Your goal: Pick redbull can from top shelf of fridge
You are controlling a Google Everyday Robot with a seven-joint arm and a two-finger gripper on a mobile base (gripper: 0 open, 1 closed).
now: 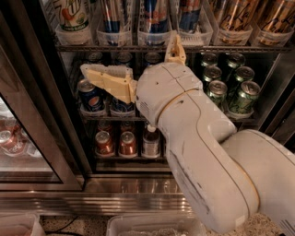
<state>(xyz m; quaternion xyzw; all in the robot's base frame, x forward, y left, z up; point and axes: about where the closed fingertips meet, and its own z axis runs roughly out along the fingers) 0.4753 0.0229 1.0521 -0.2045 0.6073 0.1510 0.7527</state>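
holds nothing in the released hand [129,55] under the top shelf's [69,47] front edge. needs reaching up, slightly right, for the upright redbull can [154,14].

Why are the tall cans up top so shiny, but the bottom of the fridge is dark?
Camera view: light streaks glint on the redbull cans on the top shelf, while the lowest cans sit in dim shade beside the arm. Camera view: the pincer hangs open, pale and brightly lit, just below that shelf.
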